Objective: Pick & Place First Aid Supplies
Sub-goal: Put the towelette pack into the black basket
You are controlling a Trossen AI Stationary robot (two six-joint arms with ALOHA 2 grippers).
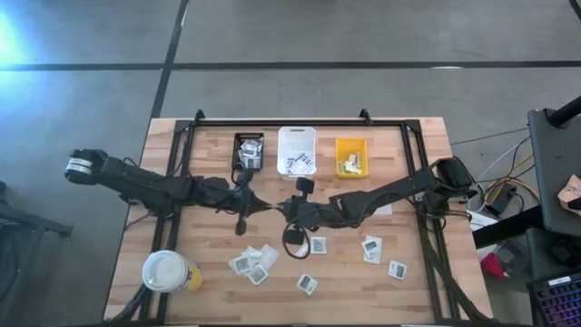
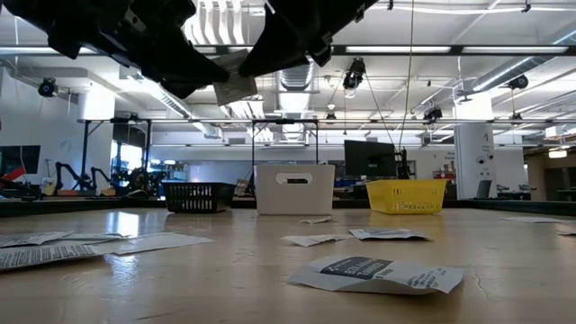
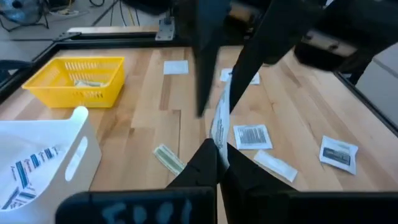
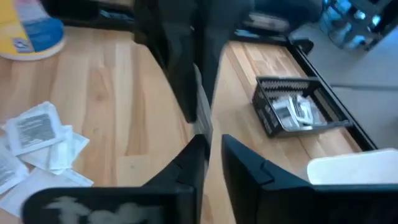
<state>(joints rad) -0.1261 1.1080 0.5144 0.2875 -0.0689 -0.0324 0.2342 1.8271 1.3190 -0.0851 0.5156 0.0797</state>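
Nearest the low camera lay a printed packet [image 2: 373,273], one of the loose packets [image 1: 259,265] scattered toward six o'clock on the table [image 1: 418,291]. At eight o'clock stood the tub [image 1: 168,271]. My left pincer [image 3: 217,152] hung over mid-table, pressed together on the edge of a thin white packet [image 3: 219,121]. My right pincer [image 4: 211,144], nose to nose with it, had its fingers slightly parted around the same packet. I judged this a handover: the right should spread fully and back straight off toward three o'clock without dragging the paper, before I carried it to the bins [image 1: 297,150] at twelve o'clock.
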